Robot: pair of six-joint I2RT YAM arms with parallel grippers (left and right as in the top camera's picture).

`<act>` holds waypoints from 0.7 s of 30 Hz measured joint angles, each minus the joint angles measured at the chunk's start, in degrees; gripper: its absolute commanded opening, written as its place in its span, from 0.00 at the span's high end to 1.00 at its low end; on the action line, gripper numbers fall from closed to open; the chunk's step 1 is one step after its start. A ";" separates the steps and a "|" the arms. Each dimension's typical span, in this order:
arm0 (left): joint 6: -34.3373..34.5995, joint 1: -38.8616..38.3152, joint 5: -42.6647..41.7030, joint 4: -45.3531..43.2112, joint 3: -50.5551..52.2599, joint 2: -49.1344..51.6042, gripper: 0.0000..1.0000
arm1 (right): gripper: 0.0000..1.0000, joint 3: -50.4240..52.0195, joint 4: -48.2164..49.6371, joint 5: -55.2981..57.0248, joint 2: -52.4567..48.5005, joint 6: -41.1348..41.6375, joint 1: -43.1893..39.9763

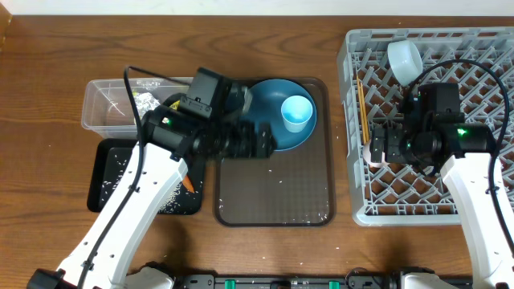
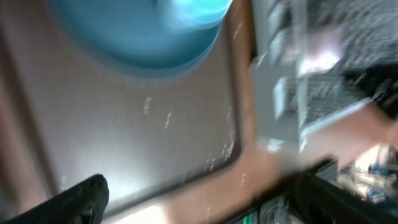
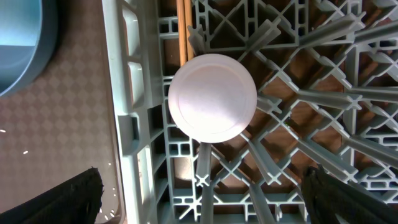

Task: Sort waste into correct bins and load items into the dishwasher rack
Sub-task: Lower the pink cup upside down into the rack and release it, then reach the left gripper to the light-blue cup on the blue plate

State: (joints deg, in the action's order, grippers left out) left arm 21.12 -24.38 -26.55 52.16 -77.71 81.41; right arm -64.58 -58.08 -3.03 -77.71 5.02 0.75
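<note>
- The clear plastic tub (image 1: 100,112) sits far left with the crumpled silver foil wrapper (image 1: 148,103) inside it. Just below it is the shallow black tub (image 1: 112,197), which holds scattered rice grains (image 1: 120,172) and the small orange carrot (image 1: 187,183).
- The left gripper (image 2: 208,202) is spread wide. Its dark fingers (image 2: 81,199) sit at the bottom corners of the blurred wrist view, holding and touching nothing.
- Ahead of those fingers lies the flat brown tray (image 2: 155,124), finely textured and flecked with white specks. The round blue plate (image 2: 149,31) lies further ahead, well clear of them.
- From overhead, the light blue cup (image 1: 297,112) stands upright on the plate.
- The grey rack (image 1: 482,201), a lattice of upright pegs, fills the right side. The wooden chopsticks (image 1: 361,108) lie along its left edge and the white cup (image 1: 405,58) sits near its top.
- The right gripper (image 3: 208,199) is also spread wide, with its black fingers (image 3: 71,199) empty.
- The pale pink cup (image 3: 212,96) rests in the rack ahead of and between those fingers, untouched. It shows a smooth, flat round face to the wrist camera, and the chopsticks run just beyond it.
</note>
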 measured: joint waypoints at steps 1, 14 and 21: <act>-0.02 0.00 0.02 -2.80 0.00 0.00 0.02 | 0.01 -0.02 0.00 0.02 0.00 0.00 0.00; 7.52 -0.15 4.50 -18.45 0.00 2.80 0.06 | 0.01 -0.17 0.00 0.00 0.00 0.00 0.00; 13.84 -0.66 8.98 -24.13 0.00 12.46 0.21 | 0.01 -0.17 0.02 0.00 0.00 0.00 0.00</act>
State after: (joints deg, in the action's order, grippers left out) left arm 34.96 -25.04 -17.56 28.03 -77.71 93.86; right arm -64.75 -58.06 -3.03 -77.71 5.02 0.75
